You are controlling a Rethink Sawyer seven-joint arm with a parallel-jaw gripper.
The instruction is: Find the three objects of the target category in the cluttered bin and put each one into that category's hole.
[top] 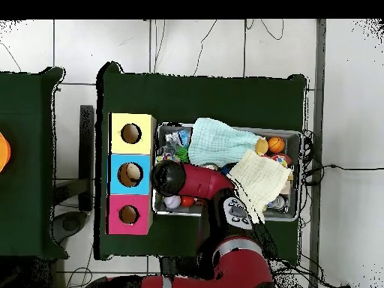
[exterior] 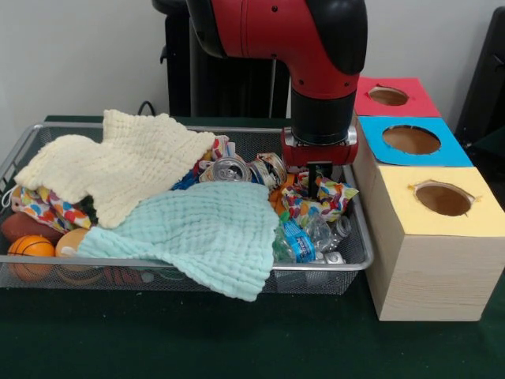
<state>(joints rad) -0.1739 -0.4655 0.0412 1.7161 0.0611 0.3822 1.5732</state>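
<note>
Arm: your red and black arm comes down over the bin's end beside the boxes.
Gripper (exterior: pixel 319 175): down in the clutter, at a white dotted fabric piece (exterior: pixel 325 196); you cannot tell if it is spread or closed.
Bin (exterior: pixel 189 268): silver wire mesh basket on the green table, just beside the boxes.
Second dotted fabric piece (exterior: pixel 47 207): at the bin's opposite end, partly under the cream waffle cloth (exterior: pixel 118 167).
Mint-green waffle cloth (exterior: pixel 209 233): draped over the bin's front rim.
Hole (exterior: pixel 443 199): round, in the yellow-faced pale wood box (exterior: pixel 430 268), nearest the camera in the front view.
Other clutter: crushed silver cans (exterior: pixel 233 168), plastic bottle (exterior: pixel 298 239), orange basketball toy (exterior: pixel 30 251).
</note>
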